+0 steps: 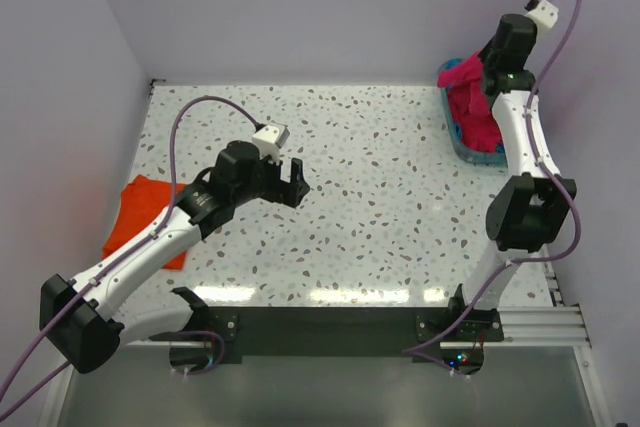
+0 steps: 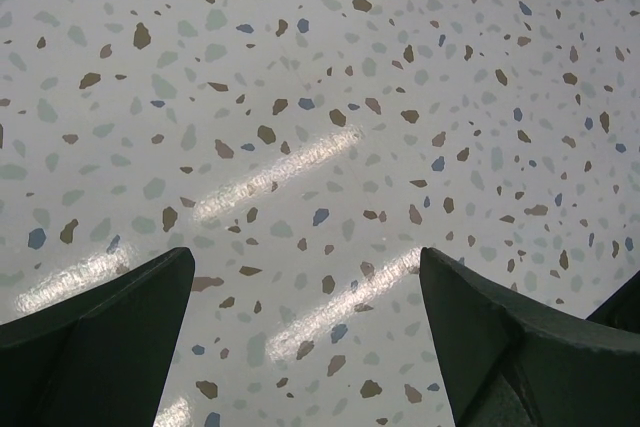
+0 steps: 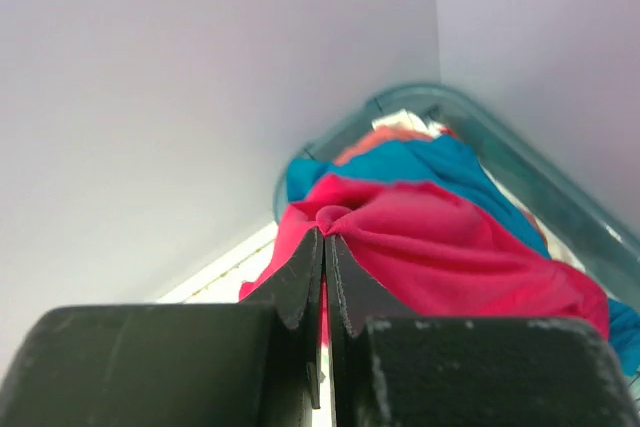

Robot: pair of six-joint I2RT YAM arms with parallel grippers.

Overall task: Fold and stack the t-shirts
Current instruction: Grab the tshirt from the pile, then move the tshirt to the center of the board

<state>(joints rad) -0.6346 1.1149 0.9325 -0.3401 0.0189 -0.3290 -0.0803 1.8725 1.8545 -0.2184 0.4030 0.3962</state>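
At the far right corner of the speckled tabletop (image 1: 400,197), a teal basket (image 1: 458,142) sat near the walls, with a hot pink t-shirt (image 1: 478,107) pulled up out of it. The overhead view showed the right arm reaching over the basket, but the arm hid where the cloth was held. The right wrist view filled that in: the right fingers (image 3: 300,282) were pressed nearly together, pinching a puckered fold of the pink fabric at their tips. Behind that fold, the same view showed a teal blue t-shirt (image 3: 420,162) and a small patch of a salmon t-shirt (image 3: 385,139) lying inside the basket's rim. From above, these two were hard to tell from the basket itself.

Well apart, at the left edge of the tabletop, an orange t-shirt (image 1: 150,212) lay flat, partly covered by the left arm. Only the overhead view showed it. The left fingers (image 1: 297,175) hovered over the bare middle of the tabletop. The left wrist view showed them spread wide, holding nothing, with only speckled surface between them.
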